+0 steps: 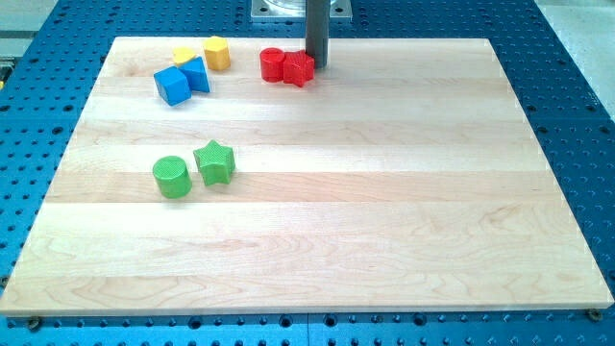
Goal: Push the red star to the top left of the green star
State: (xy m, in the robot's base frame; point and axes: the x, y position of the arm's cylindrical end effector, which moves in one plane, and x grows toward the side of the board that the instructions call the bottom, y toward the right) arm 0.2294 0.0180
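Observation:
The red star (300, 68) lies near the view's top centre of the wooden board, touching a red cylinder (273, 63) on its left. The green star (214, 161) lies at the view's middle left, with a green cylinder (172, 177) just left of it. My tip (317, 65) stands right beside the red star, on its right edge, far up and right of the green star.
Two blue blocks (181, 81) sit at the view's top left, with a yellow hexagonal block (217, 53) and another yellow block (183, 56) behind them. The wooden board (384, 211) lies on a blue perforated table.

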